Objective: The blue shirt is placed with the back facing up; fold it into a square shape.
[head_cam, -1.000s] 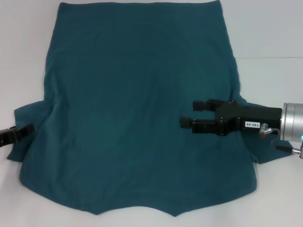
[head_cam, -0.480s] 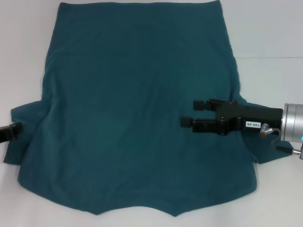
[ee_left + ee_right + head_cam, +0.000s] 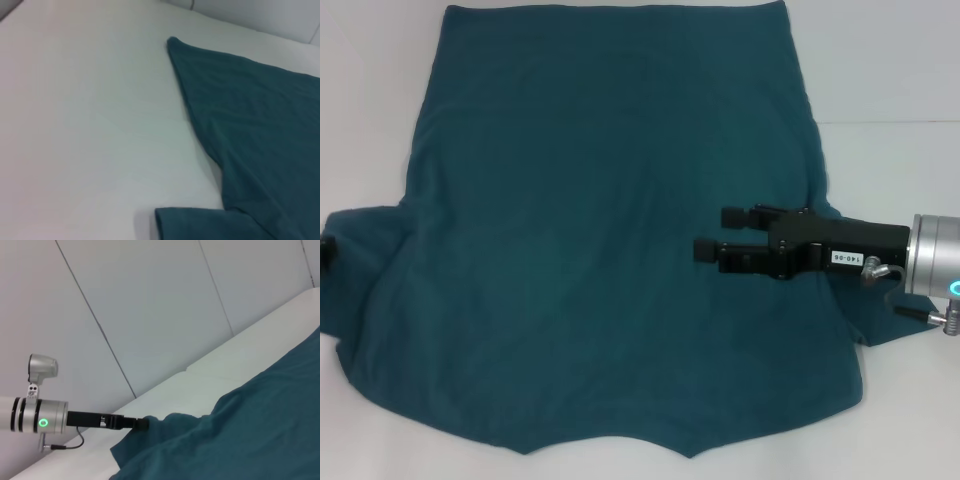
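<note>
White bench point(image 3: 890, 80) carries the blue shirt point(image 3: 610, 230), which lies flat with its plain side up and covers most of the head view; pale wall panels point(image 3: 150, 315) rise behind the bench in the right wrist view.

At the far left of the head view only a dark sliver of the left tool point(image 3: 324, 252) shows at the edge, touching the shirt's left sleeve point(image 3: 360, 265). The right wrist view shows that arm reaching level from the side, its black tool point(image 3: 142, 424) buried in a raised bunch of sleeve cloth; whether it is clamped on the cloth I cannot tell, since the fingers are hidden. The left wrist view shows bare bench point(image 3: 90, 125) beside the shirt's side edge point(image 3: 200, 125).

Toward the right, the right tool point(image 3: 710, 233) hovers level over the shirt's right half, pointing left, its two black fingers point(image 3: 735, 215) standing apart around nothing. A small white label point(image 3: 846, 258) sits on its body; the print is too small to read surely.
</note>
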{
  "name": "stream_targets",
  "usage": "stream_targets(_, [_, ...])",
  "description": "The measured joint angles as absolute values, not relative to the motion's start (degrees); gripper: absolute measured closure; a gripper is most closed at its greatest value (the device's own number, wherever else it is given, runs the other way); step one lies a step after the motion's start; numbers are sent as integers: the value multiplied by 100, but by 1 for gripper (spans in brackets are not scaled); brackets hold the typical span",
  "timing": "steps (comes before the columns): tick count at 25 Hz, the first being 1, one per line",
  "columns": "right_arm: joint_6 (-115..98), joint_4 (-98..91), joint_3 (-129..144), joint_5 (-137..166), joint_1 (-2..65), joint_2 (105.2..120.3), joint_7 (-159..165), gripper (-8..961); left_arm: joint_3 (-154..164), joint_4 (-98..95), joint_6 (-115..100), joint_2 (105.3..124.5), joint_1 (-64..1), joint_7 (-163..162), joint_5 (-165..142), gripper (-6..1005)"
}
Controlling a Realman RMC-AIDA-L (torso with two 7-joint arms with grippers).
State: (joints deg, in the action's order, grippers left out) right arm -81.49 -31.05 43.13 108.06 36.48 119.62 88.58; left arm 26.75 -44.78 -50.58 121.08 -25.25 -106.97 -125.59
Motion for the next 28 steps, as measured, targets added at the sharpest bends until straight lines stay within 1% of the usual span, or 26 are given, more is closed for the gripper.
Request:
stream_targets(13, [-8125,-2971,4306,10792,3653,11970,8859,78,2658,-4578,-4611,12013,-2708,-10681,-12773,997])
stream_targets(28, [-8130,-2953,4315,10792,3656,11978,8859,83,2693,-4658,-4460,11983,-2825,-10668,-13008,996])
